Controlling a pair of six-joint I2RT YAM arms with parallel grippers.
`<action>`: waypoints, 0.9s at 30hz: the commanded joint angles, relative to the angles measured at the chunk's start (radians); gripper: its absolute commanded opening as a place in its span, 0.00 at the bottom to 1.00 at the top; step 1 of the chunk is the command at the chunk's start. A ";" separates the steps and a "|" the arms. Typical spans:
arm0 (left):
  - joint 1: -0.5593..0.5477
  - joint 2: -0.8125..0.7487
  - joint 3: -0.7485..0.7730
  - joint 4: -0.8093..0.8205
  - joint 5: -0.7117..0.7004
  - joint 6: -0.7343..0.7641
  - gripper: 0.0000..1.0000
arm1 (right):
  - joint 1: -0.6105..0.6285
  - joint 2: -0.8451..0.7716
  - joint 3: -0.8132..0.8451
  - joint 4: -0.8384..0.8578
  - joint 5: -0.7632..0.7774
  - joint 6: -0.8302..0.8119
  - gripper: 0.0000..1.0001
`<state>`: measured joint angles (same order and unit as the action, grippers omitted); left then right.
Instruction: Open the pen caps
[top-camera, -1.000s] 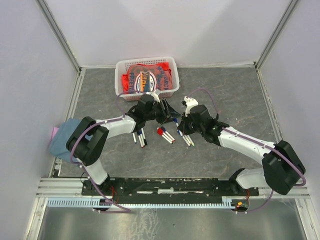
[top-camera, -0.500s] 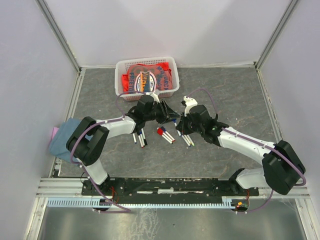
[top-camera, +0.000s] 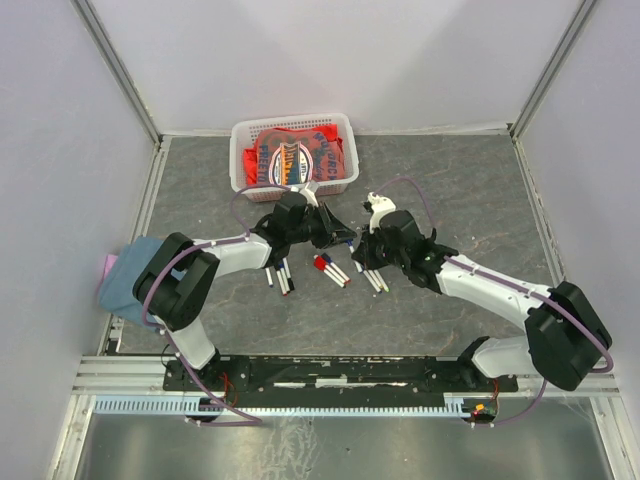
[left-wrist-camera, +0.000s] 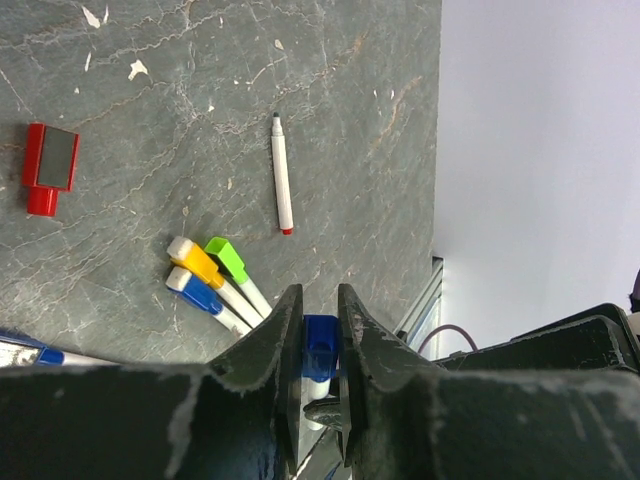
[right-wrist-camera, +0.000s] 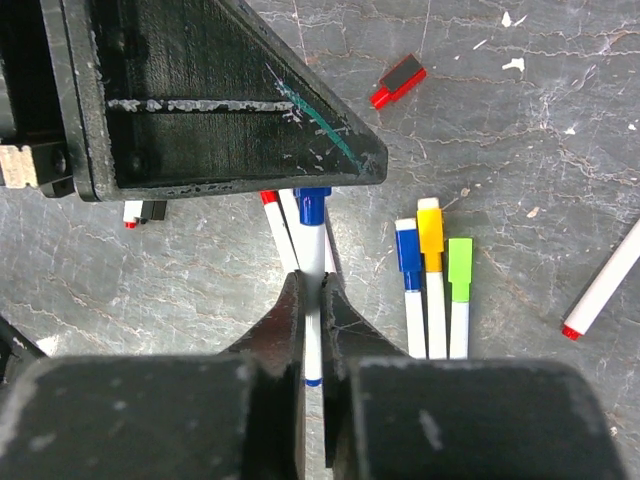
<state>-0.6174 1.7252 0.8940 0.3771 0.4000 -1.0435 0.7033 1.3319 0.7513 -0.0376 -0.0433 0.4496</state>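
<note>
Item: one pen, white barrel clenched in the right pincer just behind its blue cap, that cap grasped between the jaws of the left pincer facing it tip to tip; three capped pens, blue, yellow and green, lying on the tabletop just beside the right pincer.

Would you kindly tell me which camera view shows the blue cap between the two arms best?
The right wrist view: the blue cap shows plainly on its pen. The left wrist view shows only part of it, wedged in the left end effector. The top view gives just a blue speck.
</note>
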 joint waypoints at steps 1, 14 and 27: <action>-0.013 -0.008 -0.004 0.088 0.059 -0.035 0.03 | 0.004 -0.051 -0.018 0.062 0.006 0.022 0.14; -0.002 -0.010 -0.022 0.273 0.171 -0.096 0.03 | -0.018 -0.061 -0.058 0.133 -0.072 0.064 0.06; 0.004 0.037 0.186 -0.114 -0.162 -0.012 0.03 | 0.058 0.060 0.017 -0.077 0.234 -0.090 0.01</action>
<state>-0.6273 1.7569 0.9581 0.3862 0.4278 -1.0908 0.7063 1.3643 0.7258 0.0048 0.0067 0.4469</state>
